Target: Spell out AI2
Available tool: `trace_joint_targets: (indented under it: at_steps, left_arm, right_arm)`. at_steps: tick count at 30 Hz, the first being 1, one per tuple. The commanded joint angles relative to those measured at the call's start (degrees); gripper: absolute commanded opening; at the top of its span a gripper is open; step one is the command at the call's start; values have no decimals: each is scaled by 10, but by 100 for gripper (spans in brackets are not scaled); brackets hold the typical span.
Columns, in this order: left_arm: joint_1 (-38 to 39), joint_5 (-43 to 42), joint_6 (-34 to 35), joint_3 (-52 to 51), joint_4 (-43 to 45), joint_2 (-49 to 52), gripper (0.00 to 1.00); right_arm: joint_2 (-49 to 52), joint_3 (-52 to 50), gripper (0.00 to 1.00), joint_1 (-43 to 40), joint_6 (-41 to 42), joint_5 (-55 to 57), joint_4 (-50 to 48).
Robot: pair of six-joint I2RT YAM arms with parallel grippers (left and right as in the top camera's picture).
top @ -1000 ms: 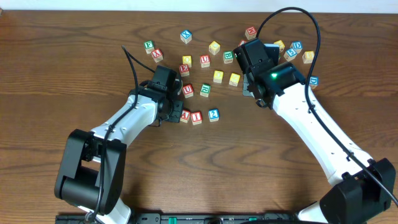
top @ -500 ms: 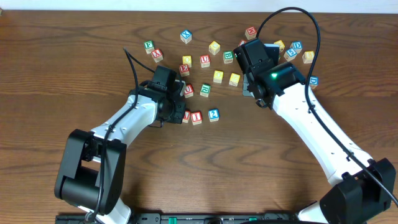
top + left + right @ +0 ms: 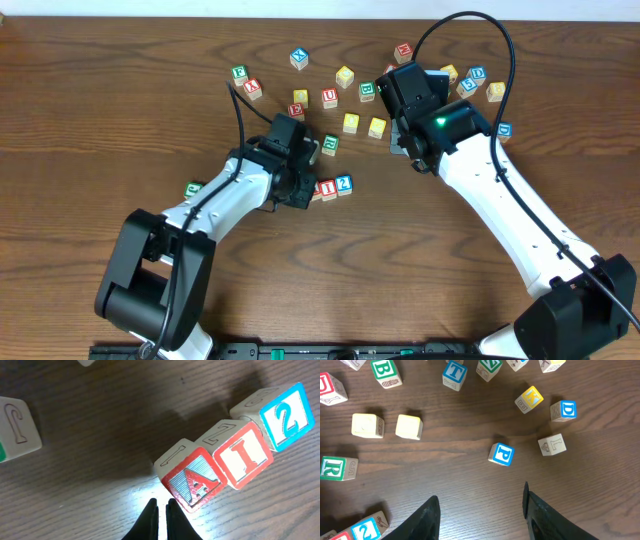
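Observation:
Three blocks stand side by side in a row that touches: a red A block [image 3: 195,480], a red I block [image 3: 245,457] and a blue 2 block [image 3: 285,416]. In the overhead view the I block [image 3: 328,186] and the 2 block [image 3: 343,184] show, while the A block is mostly hidden under my left gripper [image 3: 304,190]. My left gripper [image 3: 160,510] is shut and empty, with its tips at the A block's left corner. My right gripper [image 3: 480,510] is open and empty above bare table, and in the overhead view [image 3: 402,140] it sits to the right of the row.
Loose letter blocks lie scattered behind the row: a blue P [image 3: 501,454], a yellow K [image 3: 529,399], a blue D [image 3: 563,410], two plain yellow blocks [image 3: 409,427] and a green R [image 3: 332,468]. A green block [image 3: 194,188] lies beside my left arm.
My left gripper has moved right and pushed the A and I blocks up against the 2 block. A green block by the left arm has come into view. The right arm has not moved.

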State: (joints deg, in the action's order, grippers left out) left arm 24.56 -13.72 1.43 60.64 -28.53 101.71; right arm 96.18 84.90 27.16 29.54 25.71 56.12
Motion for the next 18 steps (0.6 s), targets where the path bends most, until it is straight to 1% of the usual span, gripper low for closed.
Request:
trace_joint_targets:
  at_steps: [1, 13, 18]
  left_arm:
    - [0, 11, -7, -6, -4, 4, 8]
    - [0, 12, -8, -6, -3, 4, 8]
    - [0, 12, -8, -6, 0, 4, 8]
  right_arm:
    - [0, 6, 49, -5, 8, 7, 0]
    - [2, 0, 50, -5, 9, -6, -4]
    - [10, -61, 50, -5, 9, -60, -70]
